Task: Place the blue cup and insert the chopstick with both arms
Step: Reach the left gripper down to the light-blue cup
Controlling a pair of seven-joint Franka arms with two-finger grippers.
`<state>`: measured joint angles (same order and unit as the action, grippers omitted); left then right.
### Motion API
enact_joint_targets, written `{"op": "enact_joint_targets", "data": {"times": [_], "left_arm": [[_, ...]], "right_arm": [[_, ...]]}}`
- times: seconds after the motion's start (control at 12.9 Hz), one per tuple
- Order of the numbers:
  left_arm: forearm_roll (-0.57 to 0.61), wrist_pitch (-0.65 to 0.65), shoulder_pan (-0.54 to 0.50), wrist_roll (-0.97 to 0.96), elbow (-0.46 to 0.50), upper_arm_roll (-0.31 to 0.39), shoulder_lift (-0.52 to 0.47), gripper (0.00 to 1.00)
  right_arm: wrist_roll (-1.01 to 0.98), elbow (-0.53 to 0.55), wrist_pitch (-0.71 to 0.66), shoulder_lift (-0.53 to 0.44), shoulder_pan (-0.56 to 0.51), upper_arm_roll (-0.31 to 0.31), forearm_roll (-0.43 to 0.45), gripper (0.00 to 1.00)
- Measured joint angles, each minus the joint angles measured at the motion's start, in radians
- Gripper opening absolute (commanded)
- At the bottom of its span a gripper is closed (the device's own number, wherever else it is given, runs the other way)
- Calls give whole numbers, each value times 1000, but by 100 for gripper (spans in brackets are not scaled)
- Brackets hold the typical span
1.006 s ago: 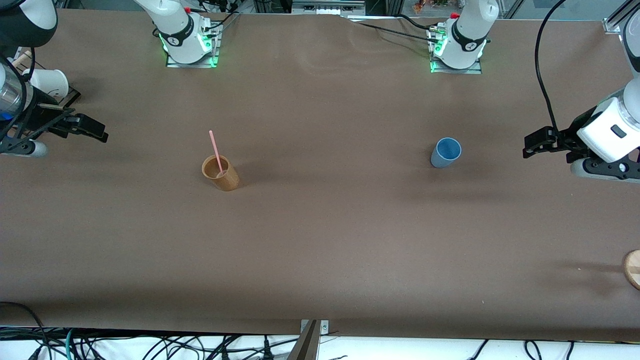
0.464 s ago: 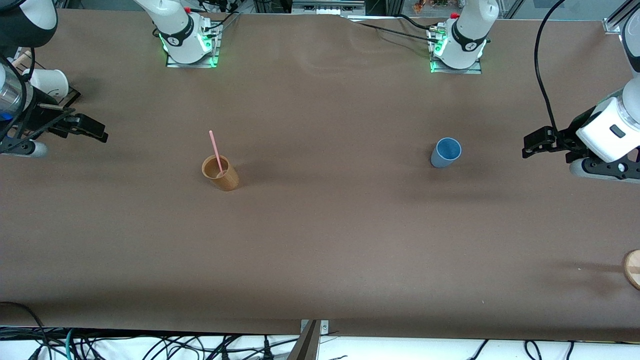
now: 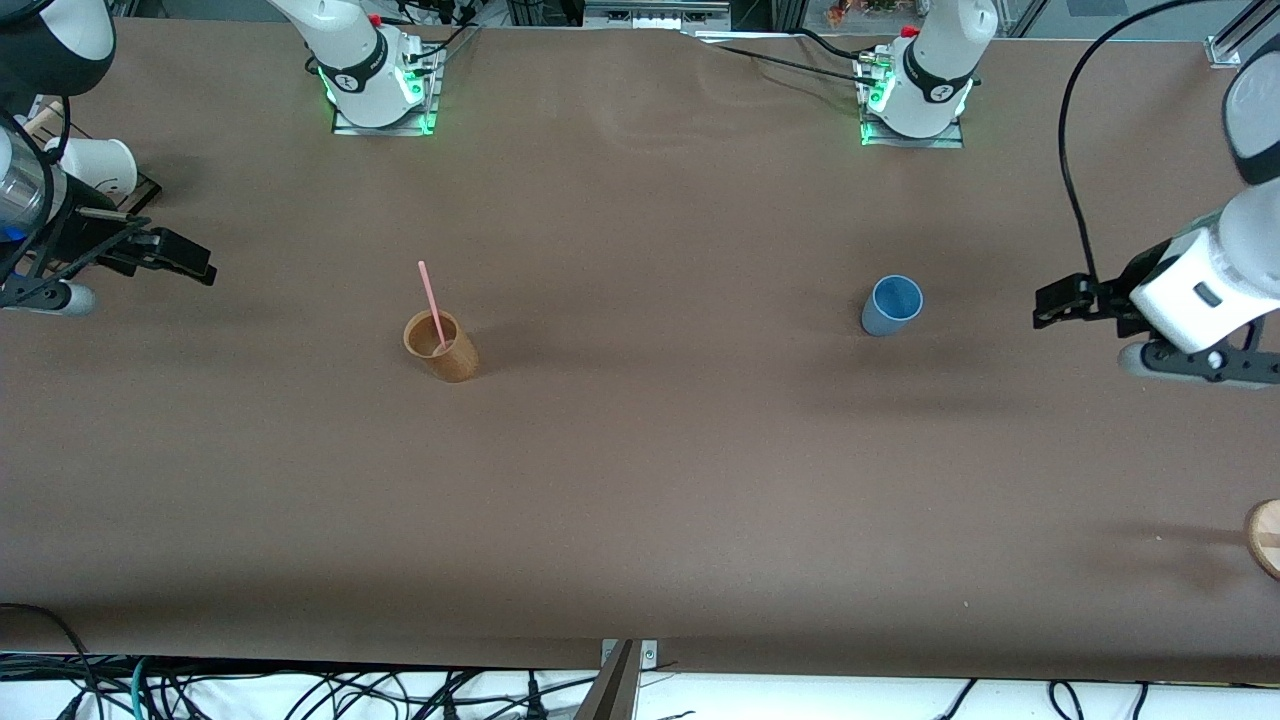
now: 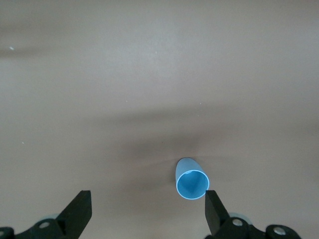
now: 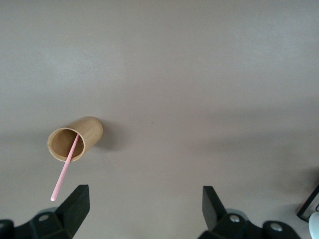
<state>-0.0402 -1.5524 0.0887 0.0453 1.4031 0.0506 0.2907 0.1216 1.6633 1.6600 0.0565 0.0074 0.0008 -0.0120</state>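
Observation:
The blue cup (image 3: 890,306) stands upright on the brown table toward the left arm's end; it also shows in the left wrist view (image 4: 191,181). The pink chopstick (image 3: 431,304) leans in the tan cup (image 3: 441,346) toward the right arm's end; both show in the right wrist view, the chopstick (image 5: 65,169) in the tan cup (image 5: 75,138). My left gripper (image 3: 1048,303) is open and empty above the table beside the blue cup, apart from it. My right gripper (image 3: 195,263) is open and empty over the table's edge at the right arm's end.
A white paper cup (image 3: 97,165) sits at the table's edge at the right arm's end. A round wooden object (image 3: 1266,537) lies at the edge at the left arm's end, nearer the front camera. Cables hang along the table's near edge.
My left gripper has moved a little toward the blue cup and lower in the front view. The right arm, cups and chopstick have not moved.

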Motion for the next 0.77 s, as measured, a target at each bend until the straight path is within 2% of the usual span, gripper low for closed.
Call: {"op": "enact_joint_targets", "data": {"times": [0.23,0.39,0.62,0.77], "left_arm": [[0,-8,0,0,17,0,84,100],[1,-72,6,0,68,-2,117,100],[17,-252,16,0,234,-5,105,100],[31,-365,31,0,377,-11,41,100]], "right_arm": [[0,0,0,0,0,0,0,100],[0,0,0,0,0,0,0,100],[0,0,-10,0,0,0,0,100],[0,0,-18,0,0,0,0,100]]}}
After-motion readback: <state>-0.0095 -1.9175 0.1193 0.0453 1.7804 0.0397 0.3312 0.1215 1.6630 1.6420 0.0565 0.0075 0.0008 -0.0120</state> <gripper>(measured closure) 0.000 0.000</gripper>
